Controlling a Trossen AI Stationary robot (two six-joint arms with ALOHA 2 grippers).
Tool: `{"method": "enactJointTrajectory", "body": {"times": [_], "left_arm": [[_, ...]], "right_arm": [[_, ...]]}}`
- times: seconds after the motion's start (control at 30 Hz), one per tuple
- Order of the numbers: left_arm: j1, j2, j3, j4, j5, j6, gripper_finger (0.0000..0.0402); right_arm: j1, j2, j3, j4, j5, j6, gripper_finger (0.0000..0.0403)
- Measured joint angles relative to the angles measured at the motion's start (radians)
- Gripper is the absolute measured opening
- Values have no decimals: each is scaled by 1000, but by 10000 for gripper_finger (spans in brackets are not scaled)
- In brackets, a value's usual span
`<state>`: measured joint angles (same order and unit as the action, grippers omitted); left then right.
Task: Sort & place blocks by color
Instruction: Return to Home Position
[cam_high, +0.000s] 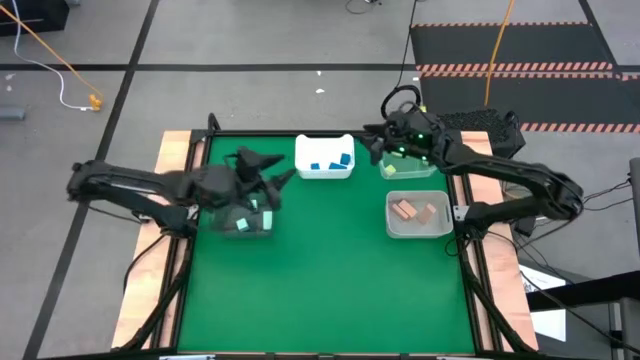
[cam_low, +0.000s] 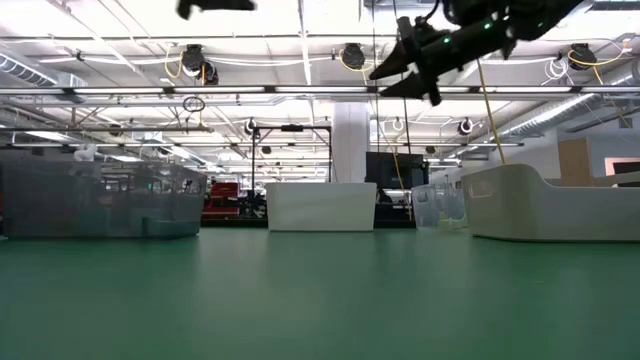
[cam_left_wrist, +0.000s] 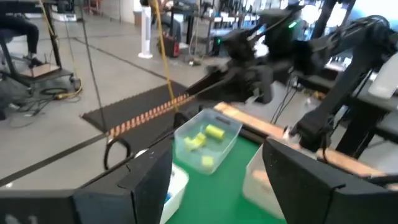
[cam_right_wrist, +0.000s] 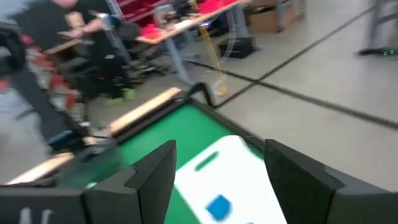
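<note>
The left gripper (cam_high: 272, 170) is hanging released, fingers spread with nothing between them, over the far left of the green table (cam_high: 320, 290). Just on its near side the dark bin (cam_high: 225, 232) is holding the mint green blocks (cam_high: 240, 222). The right gripper (cam_high: 372, 142) is hovering equally slack and empty above the far edge, between the white bin (cam_high: 300, 150) on its left, which is carrying the blue blocks (cam_high: 340, 160), and the clear bin (cam_left_wrist: 224, 149) on its right, where the yellow blocks (cam_left_wrist: 208, 134) are lying. Nearer on the right, a pale bin (cam_high: 390, 225) is keeping the tan-pink blocks (cam_high: 410, 210). Every block I can see is sitting in a bin, one colour to each, well below both grippers and touching neither (so the sorting itself is looking finished). I am judging the step in hand to be the return to rest. The next move is calling for no grasp, only for each arm to be folding back toward its own side, high enough to be passing over the bin rims.
</note>
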<state>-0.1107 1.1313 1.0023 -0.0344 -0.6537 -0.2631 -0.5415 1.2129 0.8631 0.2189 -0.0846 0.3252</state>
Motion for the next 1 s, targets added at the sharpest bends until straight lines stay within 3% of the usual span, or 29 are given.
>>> {"method": "enactJointTrajectory", "body": {"times": [0.13, 0.33, 0.7, 0.87, 1.0], "left_arm": [[10, -146, 0, -201, 41, -14, 251], [13, -316, 0, -459, 87, -54, 251], [13, -402, 0, -841, 79, -249, 251], [13, -402, -70, -813, 77, -292, 251], [13, -400, -196, -644, 78, -293, 250]], "right_arm": [[0, -88, 0, -103, 60, -30, 233], [0, -161, 0, -200, 63, -6, 233], [0, -173, 0, -407, 91, 29, 233], [0, -173, -3, -495, 91, 23, 233], [7, -174, -71, -442, 92, 6, 233]]}}
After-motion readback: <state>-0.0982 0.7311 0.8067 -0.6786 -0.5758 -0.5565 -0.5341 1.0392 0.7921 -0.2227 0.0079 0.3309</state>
